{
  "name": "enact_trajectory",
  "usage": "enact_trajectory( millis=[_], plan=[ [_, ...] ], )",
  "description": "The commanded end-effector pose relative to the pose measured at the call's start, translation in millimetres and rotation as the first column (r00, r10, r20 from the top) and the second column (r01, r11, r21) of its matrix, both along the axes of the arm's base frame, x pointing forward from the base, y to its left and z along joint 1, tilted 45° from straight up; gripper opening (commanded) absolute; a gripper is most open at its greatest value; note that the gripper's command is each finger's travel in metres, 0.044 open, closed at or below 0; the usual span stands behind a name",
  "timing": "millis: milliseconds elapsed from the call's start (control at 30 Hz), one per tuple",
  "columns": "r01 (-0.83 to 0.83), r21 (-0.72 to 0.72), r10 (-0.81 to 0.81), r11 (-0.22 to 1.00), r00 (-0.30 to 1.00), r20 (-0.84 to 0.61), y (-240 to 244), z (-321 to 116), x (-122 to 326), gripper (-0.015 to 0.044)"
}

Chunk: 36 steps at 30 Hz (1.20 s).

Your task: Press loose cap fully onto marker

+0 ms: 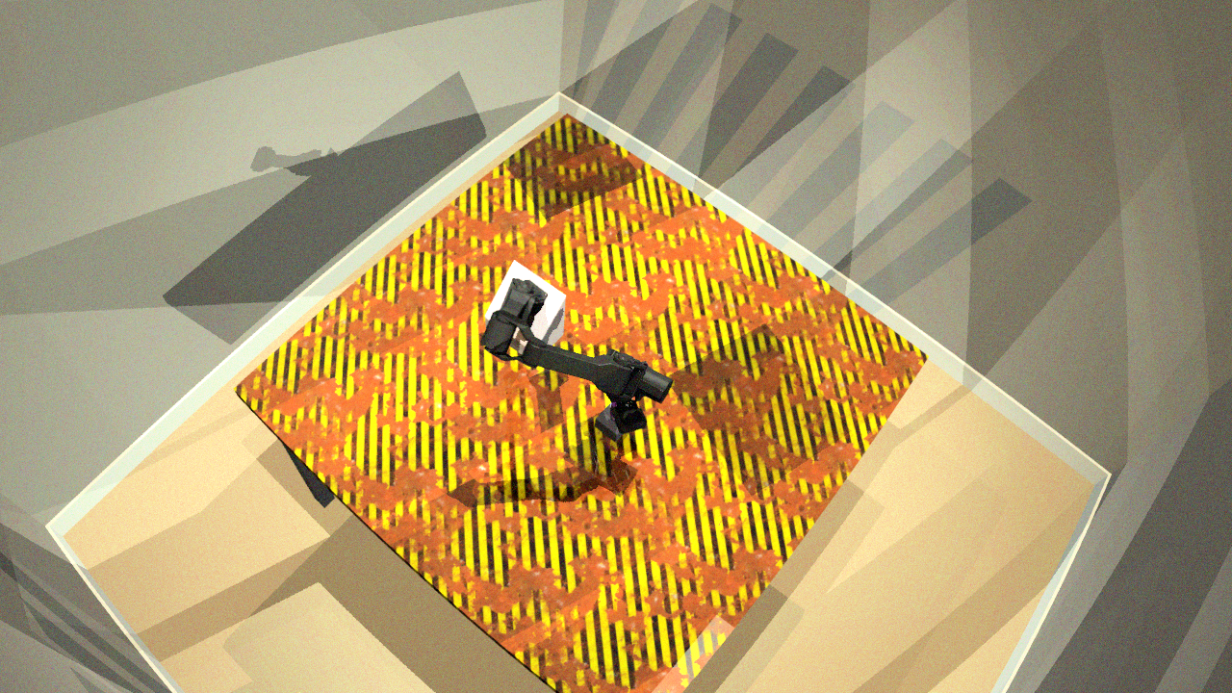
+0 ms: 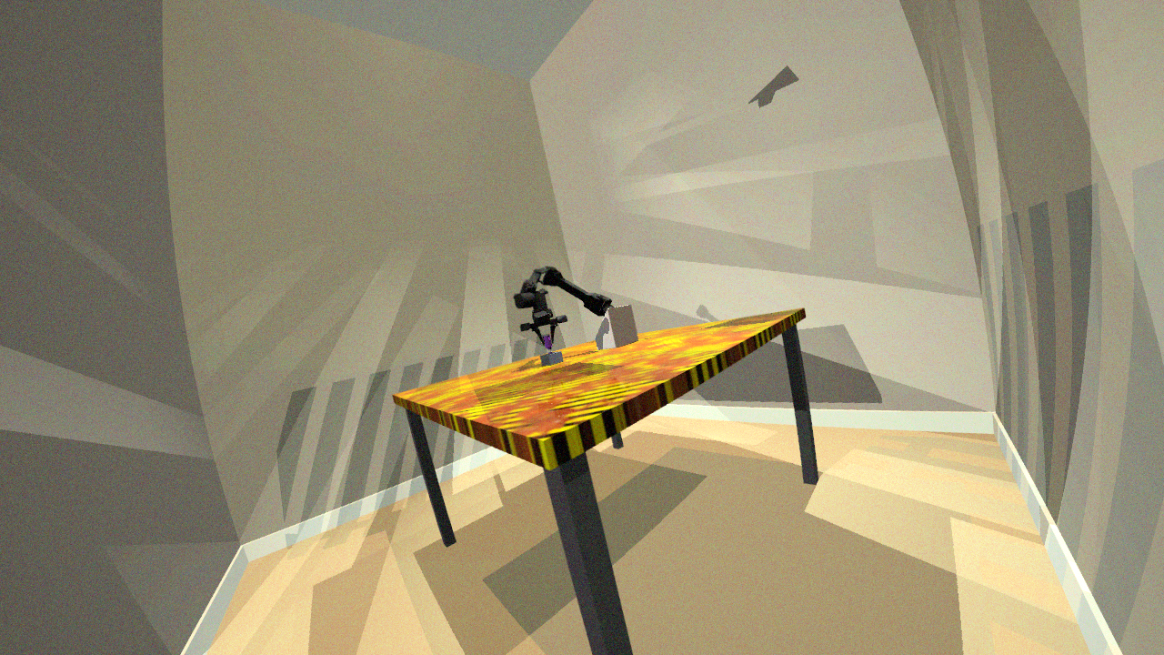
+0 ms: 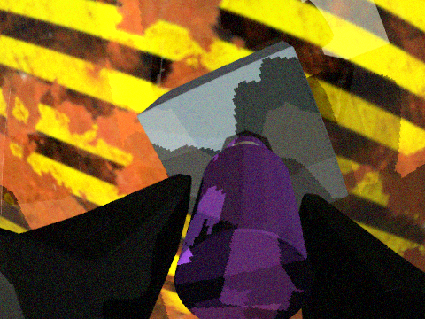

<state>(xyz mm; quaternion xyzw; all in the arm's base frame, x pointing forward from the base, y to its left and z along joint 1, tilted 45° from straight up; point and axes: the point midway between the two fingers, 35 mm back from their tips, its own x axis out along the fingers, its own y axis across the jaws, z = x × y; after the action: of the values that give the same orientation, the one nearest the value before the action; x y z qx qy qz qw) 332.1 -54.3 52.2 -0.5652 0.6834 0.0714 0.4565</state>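
The purple cap (image 3: 254, 190) (image 2: 547, 340) sits over the top of the upright marker, low above the grey holder block (image 3: 199, 111) (image 2: 551, 358). Only a small purple and pale rim of the marker (image 3: 246, 143) shows below the cap in the wrist view; whether the cap is fully seated cannot be told. My gripper (image 3: 245, 199) (image 2: 547, 346) is slightly open around the cap, one finger on each side. A narrow gap shows between the left finger and the cap, and the right finger is very close to it. In the top view the arm hides the cap and marker.
A white box (image 1: 551, 303) (image 2: 624, 326) stands on the striped orange and yellow table (image 1: 517, 551) (image 2: 683, 358) at the arm's base. The arm reaches from there over the holder block. Shadows fall across the table.
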Motion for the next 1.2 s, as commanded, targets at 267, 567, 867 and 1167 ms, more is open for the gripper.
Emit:
enact_trajectory(
  millis=[267,567,867,1167],
  plan=[
    [0.0,0.0,0.0,1.0,1.0,0.0,0,0,0,0.044],
    [0.0,0.004,0.0,1.0,1.0,-0.001,54,52,-4,0.044],
    [0.173,0.032,-0.176,0.984,0.969,0.172,51,51,-4,0.0335],
    [0.578,0.279,-0.614,0.767,0.537,0.578,45,47,-2,0.0099]
  ],
)
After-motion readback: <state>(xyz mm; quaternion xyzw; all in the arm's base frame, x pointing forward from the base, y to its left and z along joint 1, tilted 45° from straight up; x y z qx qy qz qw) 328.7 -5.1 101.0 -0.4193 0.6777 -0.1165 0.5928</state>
